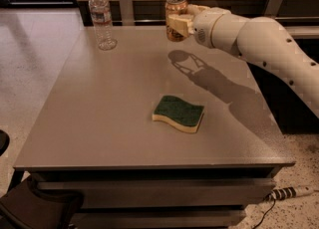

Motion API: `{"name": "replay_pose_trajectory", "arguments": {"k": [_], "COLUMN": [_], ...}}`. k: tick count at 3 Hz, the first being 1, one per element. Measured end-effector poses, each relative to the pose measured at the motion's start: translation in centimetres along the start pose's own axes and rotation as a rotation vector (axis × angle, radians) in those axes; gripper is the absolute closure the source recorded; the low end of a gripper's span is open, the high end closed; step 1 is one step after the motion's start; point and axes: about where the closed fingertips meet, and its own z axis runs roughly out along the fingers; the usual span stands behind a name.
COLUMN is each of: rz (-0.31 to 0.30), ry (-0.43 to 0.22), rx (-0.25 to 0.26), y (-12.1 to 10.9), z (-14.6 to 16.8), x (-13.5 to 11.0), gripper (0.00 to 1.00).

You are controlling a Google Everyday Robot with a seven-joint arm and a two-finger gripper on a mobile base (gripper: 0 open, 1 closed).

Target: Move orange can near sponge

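A clear water bottle (101,19) with a white cap stands upright near the far left corner of the grey tabletop (99,123); how full it is cannot be told. To its right, over the far edge, the gripper (180,24) has its jaws clamped on the upright orange can (175,16), held clear of the tabletop. The sponge (178,113) lies flat, green side up, nearer the front, well apart from the can
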Motion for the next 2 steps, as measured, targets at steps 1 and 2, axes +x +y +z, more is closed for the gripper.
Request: {"name": "replay_pose_trajectory", "arguments": {"k": [1,2], "rz": [0.034,0.070], "ry": [0.000,0.010], "rx": [0.078,0.163], "y": [0.3,0.8], "z": [-5.5,-10.3], "x": [0.1,0.4], "gripper": [1.00,1.00]}}
